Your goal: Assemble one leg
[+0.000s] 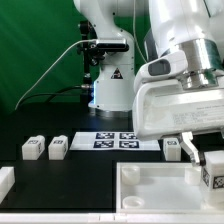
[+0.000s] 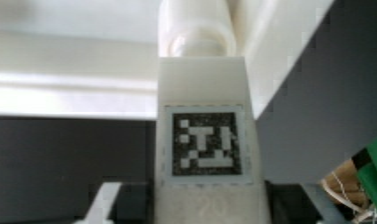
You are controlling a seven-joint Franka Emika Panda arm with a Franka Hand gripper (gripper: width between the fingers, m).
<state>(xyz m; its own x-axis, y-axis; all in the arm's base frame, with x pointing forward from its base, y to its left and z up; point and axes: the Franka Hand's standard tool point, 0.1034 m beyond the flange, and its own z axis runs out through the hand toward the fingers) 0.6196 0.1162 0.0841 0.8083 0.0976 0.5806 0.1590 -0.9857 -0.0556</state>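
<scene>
My gripper (image 1: 206, 163) is shut on a leg (image 1: 213, 173), a small white post with a black-and-white tag. It holds the leg at the exterior view's right, just above the near right part of the white tabletop tray (image 1: 150, 192). In the wrist view the held leg (image 2: 206, 110) fills the middle between the fingers (image 2: 110, 200) of my gripper (image 2: 206, 208), its tag facing the camera and its round peg end pointing away. Three more legs lie on the black table: two at the left (image 1: 33, 148) (image 1: 58, 147) and one beside the gripper (image 1: 172, 148).
The marker board (image 1: 115, 140) lies behind the tray, in the middle. A white block (image 1: 5, 182) sits at the exterior view's left edge. The robot base (image 1: 108, 90) and a green backdrop stand behind. The tray's pale surface (image 2: 60, 90) lies beyond the held leg.
</scene>
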